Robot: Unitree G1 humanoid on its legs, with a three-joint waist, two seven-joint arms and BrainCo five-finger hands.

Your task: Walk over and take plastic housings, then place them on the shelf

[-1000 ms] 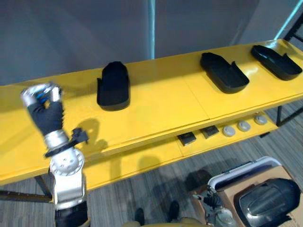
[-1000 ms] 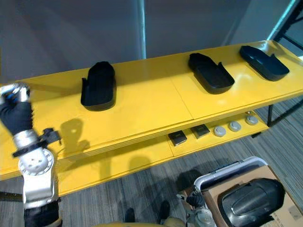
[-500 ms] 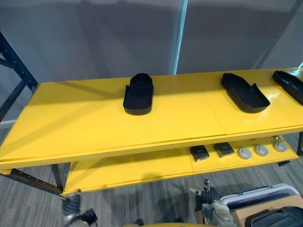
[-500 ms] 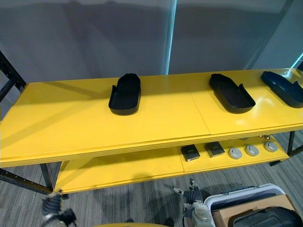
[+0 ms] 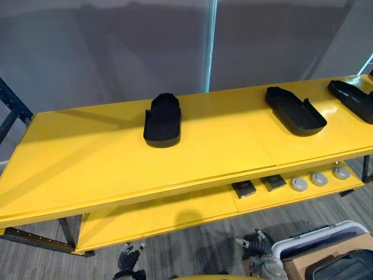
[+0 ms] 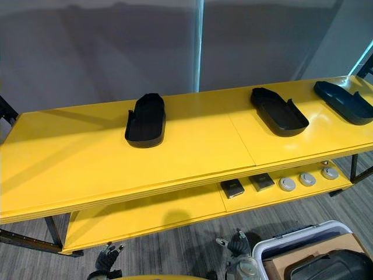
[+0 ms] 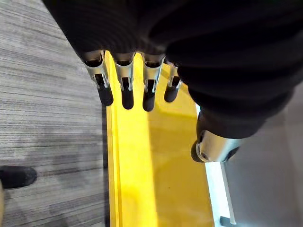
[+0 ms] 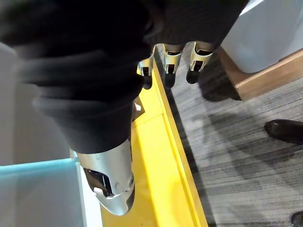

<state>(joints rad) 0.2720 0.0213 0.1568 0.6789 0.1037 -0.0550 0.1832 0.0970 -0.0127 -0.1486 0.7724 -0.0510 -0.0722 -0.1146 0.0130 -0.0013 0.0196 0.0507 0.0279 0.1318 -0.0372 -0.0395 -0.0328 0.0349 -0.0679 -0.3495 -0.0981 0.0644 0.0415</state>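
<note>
**Task's things.** Three black plastic housings lie on the top board of the yellow shelf (image 5: 87, 151), well apart from one another: housing one (image 5: 162, 119) at centre left of the frame, housing two (image 5: 294, 109) at upper right, housing three (image 5: 352, 99) at the far right edge. A dark moulded piece (image 6: 329, 265) sits in the cardboard box (image 5: 303, 265) at lower right, probably a further housing.

**Hands.** Left hand (image 7: 125, 80): fingers straight and side by side, thumb apart, holding nothing, low at the bottom of the frame. Right hand (image 8: 170, 61): fingers straight, empty, likewise low at bottom right near the box.

**Progress, as judged.** Three placings look complete. Neither hand carries anything, so the next fetch from the box is not yet begun.

**Surface.**
- The top board is glossy yellow, with wide bare room at left.
- The lower board (image 5: 163, 213) carries two dark square blocks (image 5: 243, 189) and three grey discs (image 5: 319, 179).

**Room.**
- Grey striped carpet (image 5: 192, 251).
- Grey wall with a pale blue upright strip (image 5: 210, 46).
- Dark rack post (image 5: 9, 99) at the left edge.
- White bin rim (image 5: 315, 236) around the box.
</note>
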